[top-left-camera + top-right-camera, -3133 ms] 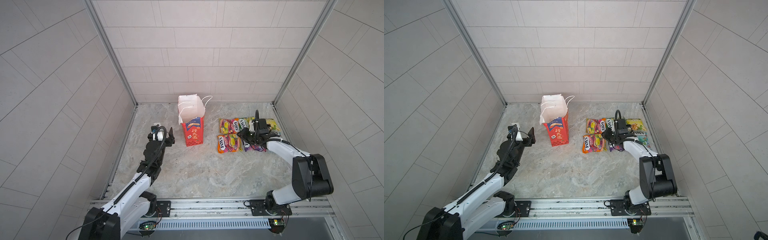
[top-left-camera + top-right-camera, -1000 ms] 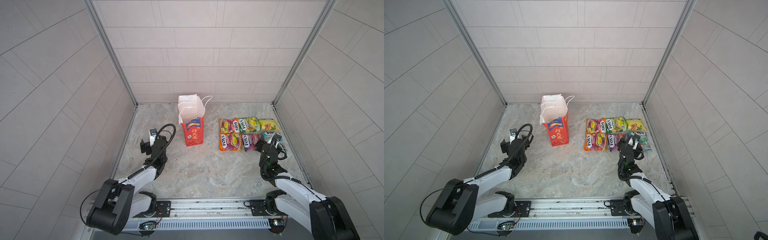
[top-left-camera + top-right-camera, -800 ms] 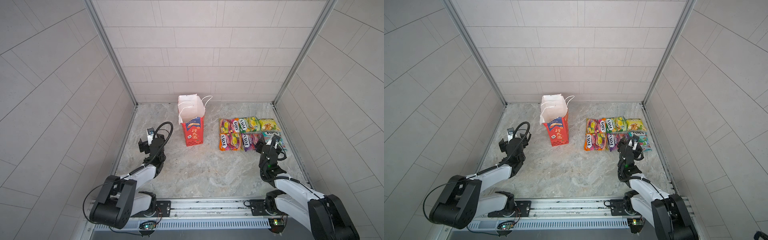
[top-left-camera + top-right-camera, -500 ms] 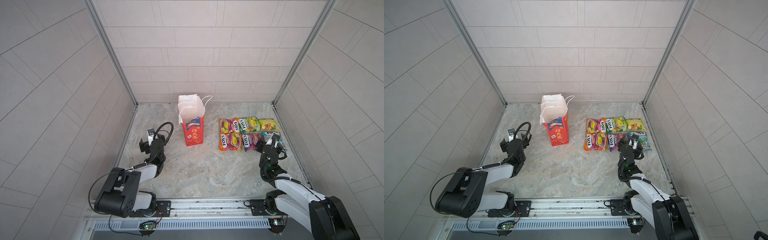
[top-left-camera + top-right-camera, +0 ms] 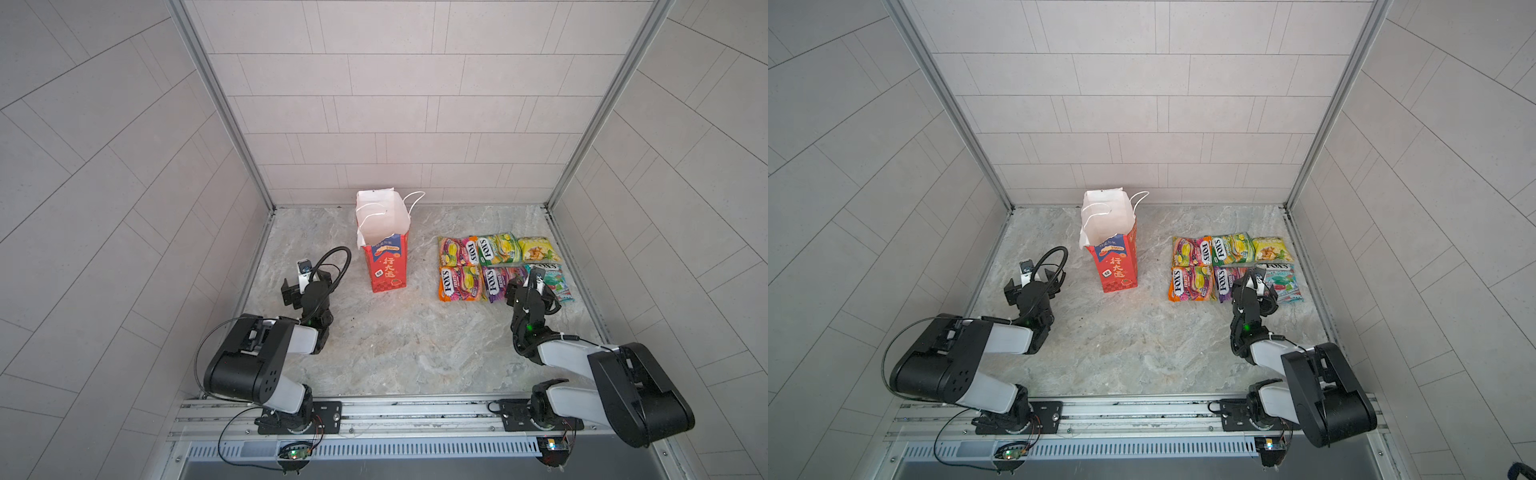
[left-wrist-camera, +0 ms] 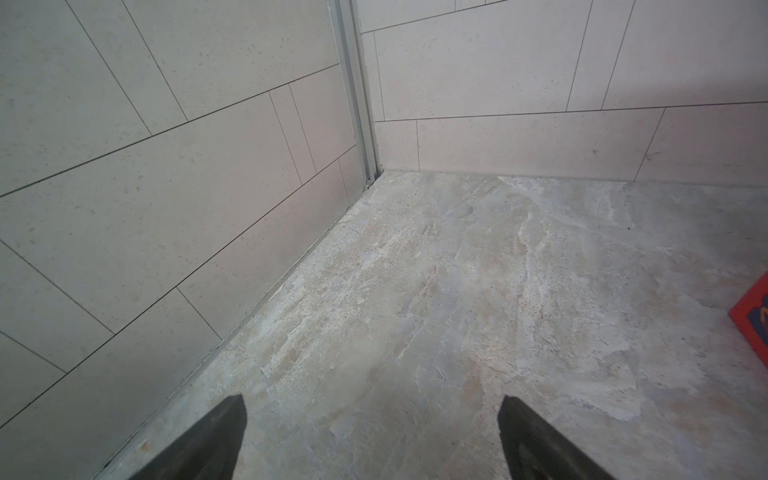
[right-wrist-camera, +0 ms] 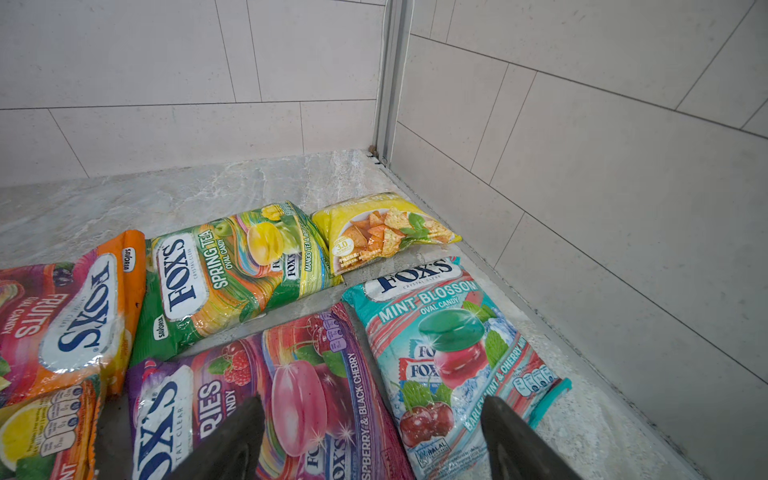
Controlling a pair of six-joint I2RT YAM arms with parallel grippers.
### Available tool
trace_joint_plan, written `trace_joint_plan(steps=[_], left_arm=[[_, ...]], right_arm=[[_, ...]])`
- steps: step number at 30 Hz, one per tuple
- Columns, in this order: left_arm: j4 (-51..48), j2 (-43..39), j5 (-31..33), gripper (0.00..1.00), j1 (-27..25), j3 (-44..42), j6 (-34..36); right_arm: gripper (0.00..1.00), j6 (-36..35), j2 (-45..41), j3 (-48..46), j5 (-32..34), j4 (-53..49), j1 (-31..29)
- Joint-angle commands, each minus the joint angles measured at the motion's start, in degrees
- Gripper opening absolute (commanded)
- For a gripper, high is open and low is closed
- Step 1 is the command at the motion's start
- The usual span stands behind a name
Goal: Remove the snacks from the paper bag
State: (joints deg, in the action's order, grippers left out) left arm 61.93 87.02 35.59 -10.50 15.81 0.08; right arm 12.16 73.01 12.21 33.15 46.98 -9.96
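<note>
The red paper bag (image 5: 384,266) (image 5: 1115,268) stands upright and open at the middle back, its white inside showing nothing; a red corner of the paper bag (image 6: 754,316) shows in the left wrist view. Several snacks lie flat in two rows at the right: pink (image 5: 457,251), green (image 5: 498,248), yellow (image 5: 538,248), orange (image 5: 460,283), purple (image 7: 299,399), teal (image 7: 449,345). My right gripper (image 5: 532,289) (image 7: 372,419) hangs open and empty over the near ends of the purple and teal packets. My left gripper (image 5: 305,289) (image 6: 371,405) is open over bare floor, left of the bag.
Tiled walls close in the marble floor (image 5: 395,332) on the left, back and right. The yellow and teal packets lie close to the right wall. A metal rail (image 5: 415,415) carrying both arm bases runs along the front edge.
Since three seconds ago both arms have folded up with their elbows high. Over the last second the left arm folded a little more; both grippers stayed open.
</note>
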Motion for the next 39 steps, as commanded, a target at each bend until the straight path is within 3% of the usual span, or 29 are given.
trace_joint_plan(steps=[1,5,7,9,12,15,18,21,25,28,32,36,37,39], left_arm=[[4.29,0.87,-0.74,1.0,0.26,-0.7,0.59],[3.77,1.69,-3.02,1.0,0.26,-0.06,1.28],[5.21,3.58,-5.64,1.0,0.26,-0.93,1.11],[14.58,7.49,-8.12,1.0,0.09,-3.0,3.46],[11.18,6.59,-8.32,1.0,-0.01,-1.67,3.88],[9.8,6.51,-8.25,1.0,-0.03,-1.09,3.81],[0.27,5.45,-8.27,1.0,1.31,3.43,1.73],[-7.39,4.42,-12.58,1.0,5.22,6.44,-2.05],[-7.52,4.2,-13.71,1.0,6.21,6.3,-2.79],[-7.15,4.12,-13.53,1.0,5.84,6.16,-2.3],[-7.2,4.2,-13.18,1.0,5.6,6.25,-2.12],[-7.1,4.2,-13.14,1.0,5.67,6.25,-2.04],[-7.1,4.16,-13.17,1.0,5.63,6.25,-2.03],[-7.14,4.18,-13.18,1.0,5.53,6.23,-2.16]], right_arm=[[0.82,-1.8,-0.54,0.0,-1.23,3.35,-0.01],[0.82,-2.69,0.45,2.19,-1.04,0.53,0.22],[0.82,-7.38,1.76,3.16,-3.02,1.49,0.05],[0.82,-11.34,3.46,3.14,-1.73,4.91,-0.9],[0.82,-12.69,9.05,3.83,-2.16,10.42,-0.77],[0.84,-14.02,16.16,1.71,-0.76,24.11,-0.69],[0.84,-13.04,14.06,4.72,-2.5,14.1,-0.36],[0.85,-12.86,14.89,4.96,-2.82,14.89,-0.06],[0.86,-10.64,14.93,6.79,-8.87,8.52,2.69],[0.86,-10.81,17.69,5.73,-9.24,14.75,3.35],[0.9,-10.04,16.65,9.19,-12.52,6.21,4.69],[0.9,-9.97,17.43,8.27,-14.13,9.4,5.3],[0.97,-10.22,17.72,8.11,-14.25,10.25,5.3],[0.99,-10.55,17.53,7.94,-13.85,10.38,5.06]])
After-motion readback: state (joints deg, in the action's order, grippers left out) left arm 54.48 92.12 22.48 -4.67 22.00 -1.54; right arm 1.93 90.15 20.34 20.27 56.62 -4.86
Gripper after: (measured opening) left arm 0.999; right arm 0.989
